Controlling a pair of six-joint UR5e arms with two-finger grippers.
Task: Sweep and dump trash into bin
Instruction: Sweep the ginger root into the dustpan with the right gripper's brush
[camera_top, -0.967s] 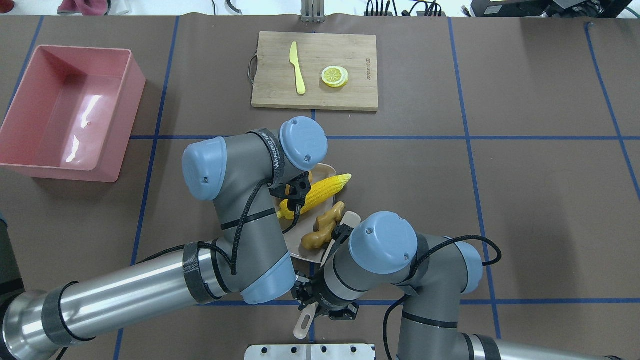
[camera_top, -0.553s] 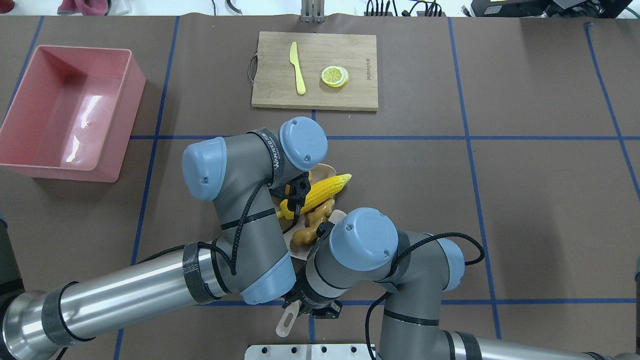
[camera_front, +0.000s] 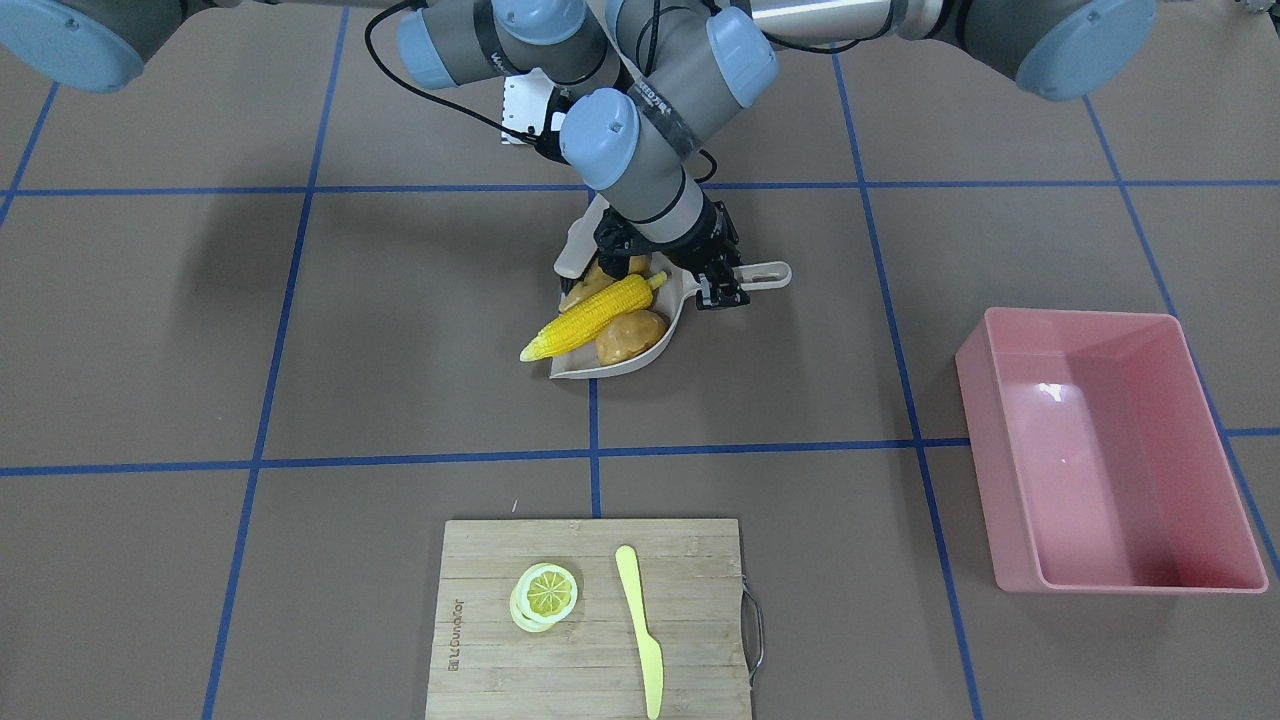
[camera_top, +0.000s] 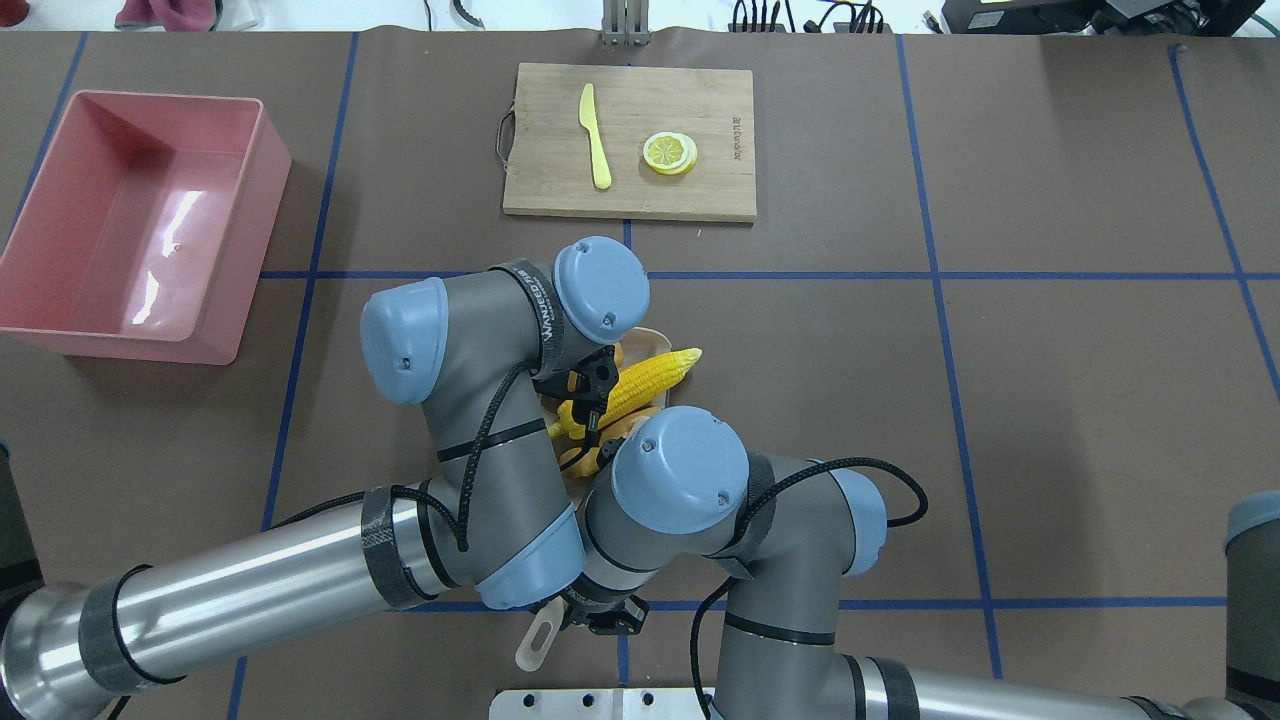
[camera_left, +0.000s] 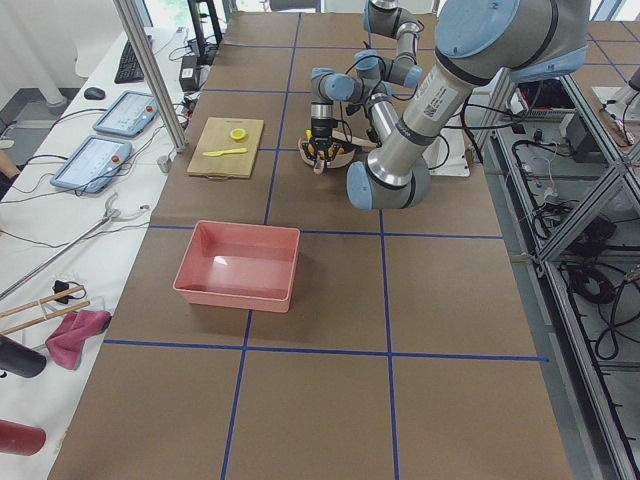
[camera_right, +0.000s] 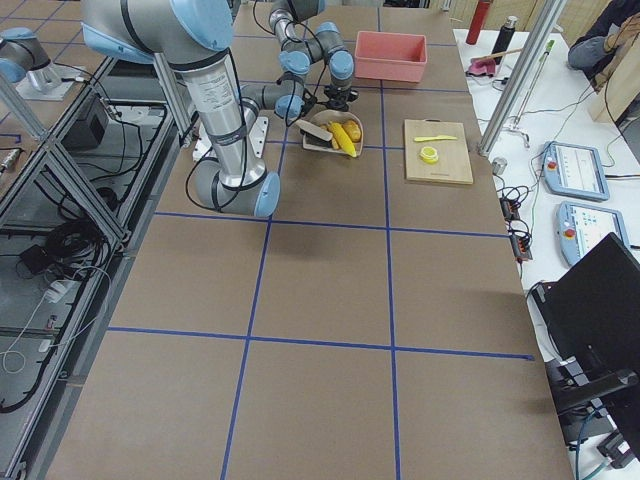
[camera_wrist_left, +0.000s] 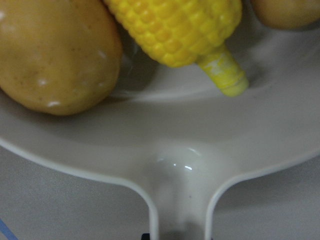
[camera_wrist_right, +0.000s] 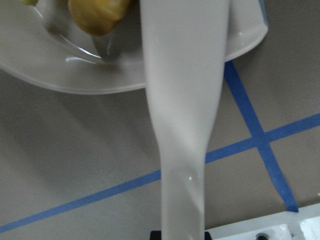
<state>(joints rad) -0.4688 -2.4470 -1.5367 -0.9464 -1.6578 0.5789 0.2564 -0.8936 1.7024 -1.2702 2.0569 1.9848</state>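
The beige dustpan (camera_front: 612, 369) lies mid-table with the trash in it: the yellow corn cob (camera_front: 590, 313), the brown-orange potato (camera_front: 630, 337) and the tan ginger (camera_front: 600, 275), which is half hidden behind the corn. My left gripper (camera_front: 722, 284) is shut on the dustpan's handle (camera_front: 760, 272). The left wrist view shows the potato (camera_wrist_left: 55, 55) and the corn (camera_wrist_left: 180, 30) against the pan's back wall. My right gripper (camera_top: 600, 612) is shut on a beige sweeper (camera_wrist_right: 185, 100) whose blade reaches over the pan's rim. The pink bin (camera_top: 250, 250) stands apart at the far left.
A wooden cutting board (camera_top: 540, 185) at the far middle carries a yellow-green knife (camera_top: 596, 135) and a lemon slice (camera_top: 669, 153). A metal mounting plate (camera_top: 620, 703) sits at the near edge. The two arms cross closely over the dustpan.
My right arm has swung left over the dustpan, and the sweeper pushed the ginger from the pan's mouth deeper inside. The left arm and dustpan stayed almost still.
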